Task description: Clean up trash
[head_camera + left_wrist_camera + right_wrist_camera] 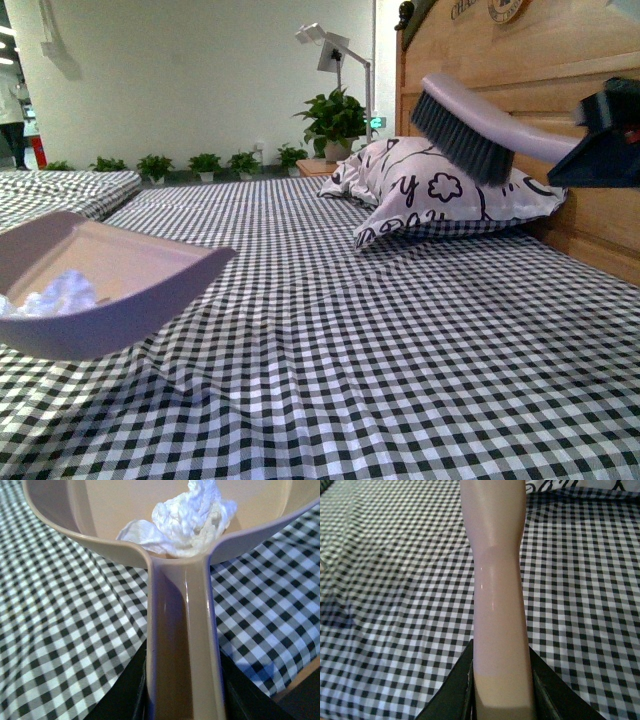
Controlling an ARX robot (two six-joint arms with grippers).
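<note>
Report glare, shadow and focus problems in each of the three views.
Front view: the dustpan casts a soft shadow on the checked cover; the right gripper looks soft-edged. Left wrist view: a glossy streak runs down the dustpan's handle; the trash is bright but its folds show. Right wrist view: specular glints on the brush handle; the far cloth is slightly blurred.

The trash [55,296] lies in the dustpan [150,290], which hangs above the bed [380,340] at the left, its handle clamped in the left pincer [184,700]. At the right the brush [470,130] is held up in the air by the right pincer [600,140], in front of the headboard [520,70]. Below the brush a pillow [430,195] lies on the bed against that headboard, and potted plants [205,163] stand well behind.
</note>
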